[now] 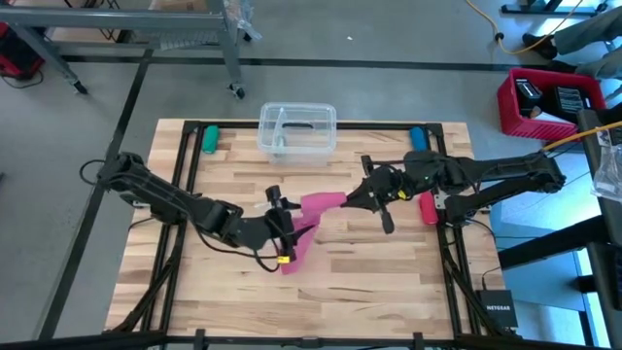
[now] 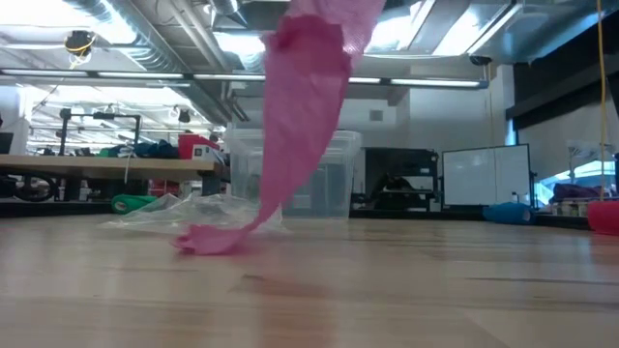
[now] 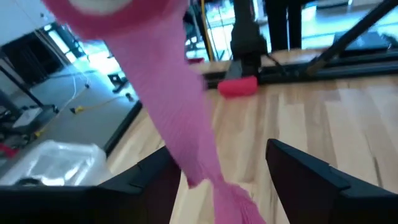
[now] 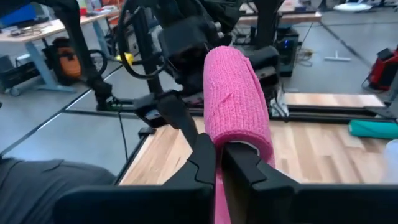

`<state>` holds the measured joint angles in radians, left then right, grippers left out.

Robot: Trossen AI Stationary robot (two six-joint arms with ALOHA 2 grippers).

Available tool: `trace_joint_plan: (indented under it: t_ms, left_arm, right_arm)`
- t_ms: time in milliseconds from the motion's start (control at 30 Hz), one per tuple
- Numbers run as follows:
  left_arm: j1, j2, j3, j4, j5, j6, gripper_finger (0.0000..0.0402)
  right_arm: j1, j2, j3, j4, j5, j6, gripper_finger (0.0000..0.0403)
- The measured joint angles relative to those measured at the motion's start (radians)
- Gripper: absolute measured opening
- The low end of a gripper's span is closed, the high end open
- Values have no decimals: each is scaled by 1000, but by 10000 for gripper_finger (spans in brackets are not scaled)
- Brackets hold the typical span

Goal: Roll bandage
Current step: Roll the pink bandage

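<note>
Right gripper (image 4: 219, 163) clamped on the pink bandage (image 1: 322, 202) roll above mid-bench (image 1: 389, 282), loose tail drooping to the wood, left gripper (image 3: 224, 180) spread wide around the hanging strip

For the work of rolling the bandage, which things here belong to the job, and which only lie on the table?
Belong to the job:
- bandage, partly rolled, its tail hanging to the table
- right end effector, shut on the roll
- left end effector, open around the tail

Only lying about:
- clear plastic box
- red roll
- green roll
- blue roll
- clear wrapper
</note>
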<state>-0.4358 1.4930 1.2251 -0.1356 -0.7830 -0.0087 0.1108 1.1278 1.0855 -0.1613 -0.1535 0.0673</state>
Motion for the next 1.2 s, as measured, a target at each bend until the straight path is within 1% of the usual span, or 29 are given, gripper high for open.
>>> trace_joint_plan:
  t_ms: [100,233,433,633,733,800,867,933,1033,1067,1100,1200]
  left_arm:
    - [-6,-17,1,-4,-1,10,223]
    - [-1,-18,1,-5,-1,1,223]
    - [25,-11,-8,-20,0,-70,223]
    - [45,-14,-8,64,-4,-36,223]
    - [67,-13,-8,67,-5,-33,216]
    - [81,-12,-8,57,-5,-40,198]
    - [90,-12,-8,42,-6,-45,166]
    - [94,-12,-8,26,-7,-46,122]
    - [96,-12,-8,-8,-7,-51,39]
    - [95,-12,-8,-23,-7,-50,20]
    - [95,-12,-12,-36,-13,-54,12]
    - [97,-12,-50,-50,-25,-97,11]
  right_arm:
    - [0,0,0,24,25,8,12]
    - [0,0,0,54,22,32,14]
    - [0,0,0,55,27,39,15]
    - [0,0,0,55,27,39,16]
    - [0,0,0,55,27,40,16]
    - [0,0,0,55,27,40,16]
    - [0,0,0,55,27,40,16]
    - [0,0,0,55,27,40,16]
    - [0,0,0,55,16,45,16]
    - [0,-3,0,55,13,51,16]
    - [0,-5,3,52,12,57,17]
    - [0,-6,30,54,12,57,17]
